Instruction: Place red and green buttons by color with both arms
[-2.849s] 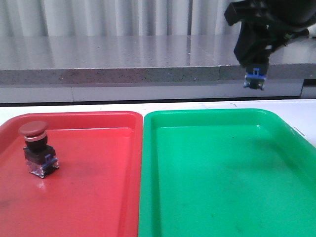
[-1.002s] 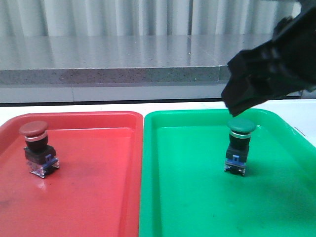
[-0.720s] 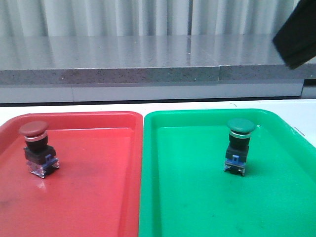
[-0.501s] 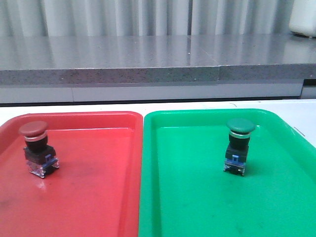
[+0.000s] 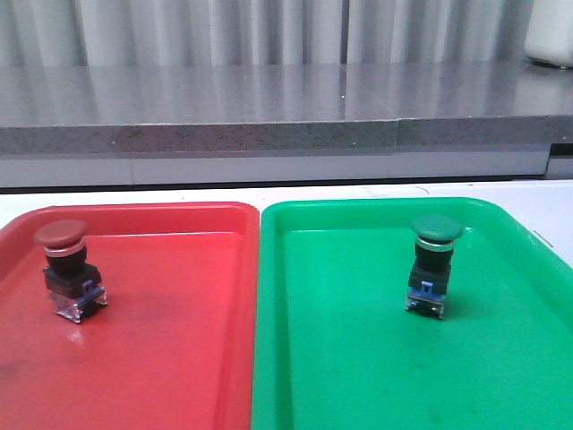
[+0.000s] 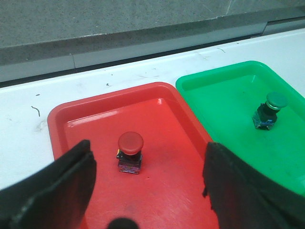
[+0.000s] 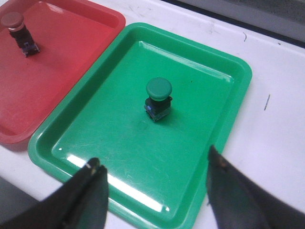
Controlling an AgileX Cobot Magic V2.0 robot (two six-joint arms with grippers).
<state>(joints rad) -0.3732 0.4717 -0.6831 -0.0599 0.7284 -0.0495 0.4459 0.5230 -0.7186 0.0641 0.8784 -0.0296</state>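
**Both buttons seated in trays of matching colour; pincers spread and empty**

The red button (image 5: 64, 269) is seen standing upright in the red tray (image 5: 179, 358), toward its left side, cap up and base down. The green button (image 5: 435, 265) is seen upright in the green tray (image 5: 358, 376), right of centre. The two trays lie side by side on the white bench (image 6: 28, 119), rims touching or very nearly so.

In the front view no arm is visible. In the left wrist view the left pincer (image 6: 147, 191) is held above the red tray, jaws spread wide, nothing between them. In the right wrist view the right pincer (image 7: 155, 191) is likewise spread wide above the near edge of the green tray, empty. Each button stands well apart from its pincer.

The sorting is judged complete, each cap matching its tray.

Each button is judged to be light, rigid and somewhat top-heavy: a broad mushroom cap over a narrower black body and a small clear-blue base. The domed cap would likely prove slippery. Should repositioning be wanted, the squared black body below the silver collar is judged the best hold, its flat sides taken between the jaws. A sideways nudge at the cap could tip it.
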